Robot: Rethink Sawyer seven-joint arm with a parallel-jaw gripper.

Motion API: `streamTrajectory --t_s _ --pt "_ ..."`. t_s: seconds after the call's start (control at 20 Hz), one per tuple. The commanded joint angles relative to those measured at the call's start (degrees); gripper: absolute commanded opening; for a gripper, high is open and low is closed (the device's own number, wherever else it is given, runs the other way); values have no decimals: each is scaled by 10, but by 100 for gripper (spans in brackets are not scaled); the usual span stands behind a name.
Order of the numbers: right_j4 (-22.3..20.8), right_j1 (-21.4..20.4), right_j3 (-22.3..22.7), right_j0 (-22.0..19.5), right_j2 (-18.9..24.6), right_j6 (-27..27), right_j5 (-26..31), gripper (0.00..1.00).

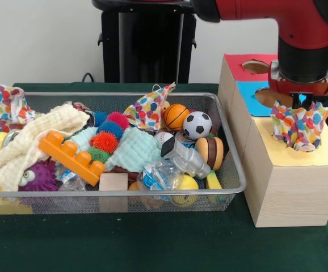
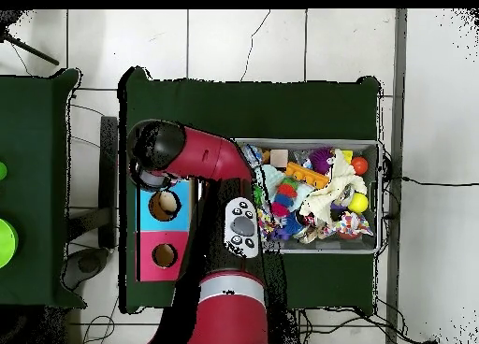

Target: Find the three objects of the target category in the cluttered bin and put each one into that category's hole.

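Gripper (image 1: 300,110) over yellow hole (image 1: 305,148), polka-dot cloth (image 1: 300,126) bunched at its tip, lower end already in hole; fingers hidden behind fabric, so can't tell if gripped or let go. First of three nearly posted. Left in bin (image 1: 232,170): second dotted piece (image 1: 148,109) mid-back, third (image 1: 11,105) at far corner, both atop clutter.

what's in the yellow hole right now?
A polka-dot cloth is bunched at the tip of the gripper, its lower end dipping into the yellow hole. The cloth covers the opening, so anything deeper inside the box is hidden.
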Motion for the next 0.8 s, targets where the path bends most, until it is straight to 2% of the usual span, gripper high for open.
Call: streamTrajectory --t_s 0.05,0.45,0.8 --pt "21 -82 10 -39 37 76 85 0" --pt "6 -77 -16 -45 38 83 102 0" --pt "-16 -41 -15 -49 34 64 47 0"
